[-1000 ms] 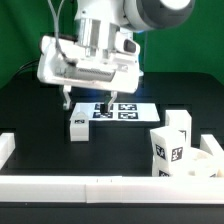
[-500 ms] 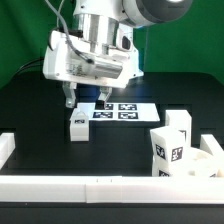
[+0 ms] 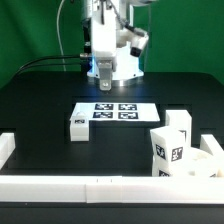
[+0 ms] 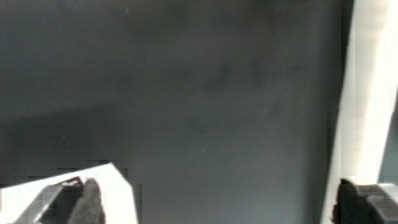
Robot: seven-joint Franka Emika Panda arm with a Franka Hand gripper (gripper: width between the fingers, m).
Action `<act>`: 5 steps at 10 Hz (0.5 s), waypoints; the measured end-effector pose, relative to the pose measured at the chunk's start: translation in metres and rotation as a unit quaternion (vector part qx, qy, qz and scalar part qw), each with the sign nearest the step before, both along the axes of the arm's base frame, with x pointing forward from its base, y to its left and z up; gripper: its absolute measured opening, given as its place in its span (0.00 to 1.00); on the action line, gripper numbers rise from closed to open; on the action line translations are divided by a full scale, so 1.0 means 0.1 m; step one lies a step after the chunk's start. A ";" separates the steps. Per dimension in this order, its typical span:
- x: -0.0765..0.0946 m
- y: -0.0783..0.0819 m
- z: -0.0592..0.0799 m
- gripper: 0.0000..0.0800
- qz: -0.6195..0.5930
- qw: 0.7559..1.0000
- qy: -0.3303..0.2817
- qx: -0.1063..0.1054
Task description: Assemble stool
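**A:** Sweeping the exterior view from nine o'clock, what do we have?

**B:** At eight o'clock there's the side rail (image 3: pixel 6 148). Further in lies the loose leg (image 3: pixel 78 125) on the table (image 3: pixel 40 100), at the marker board (image 3: pixel 115 110) corner. We cannot tell whether it touches the board or sits just beside it.

**A:** How do we expect it to handle?

**B:** We judge it light, stiff, smooth plastic, so a bit slippery. We would pinch it across its flat sides, near the middle.

**A:** And the gripper?

**B:** The arm (image 3: pixel 108 45) hangs at twelve o'clock, beyond the marker board. In the wrist view the gripper (image 4: pixel 219 185) has its fingers wide apart, with only dark table between them.

**A:** Where are the other stool parts?

**B:** At four o'clock two legs (image 3: pixel 172 140) stand close together against the seat (image 3: pixel 208 162), which the frame edge cuts off.

**A:** Is anything in our way?

**B:** The front rail (image 3: pixel 100 187) at six o'clock boxes us in. The marker board lies flat, so we expect no snag there. The crowding at four o'clock looks tighter.
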State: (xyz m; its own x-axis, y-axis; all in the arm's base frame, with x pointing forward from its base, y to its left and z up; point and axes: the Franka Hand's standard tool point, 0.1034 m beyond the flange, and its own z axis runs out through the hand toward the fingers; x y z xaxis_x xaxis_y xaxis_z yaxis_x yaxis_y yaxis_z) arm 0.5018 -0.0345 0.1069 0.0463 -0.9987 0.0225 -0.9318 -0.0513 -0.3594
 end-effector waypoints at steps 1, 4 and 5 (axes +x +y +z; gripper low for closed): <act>0.01 0.00 0.00 0.81 0.031 0.999 0.001 -0.013; 0.16 0.07 0.17 0.81 0.222 0.972 -0.009 -0.078; 0.21 0.11 0.25 0.81 0.284 0.953 -0.015 -0.102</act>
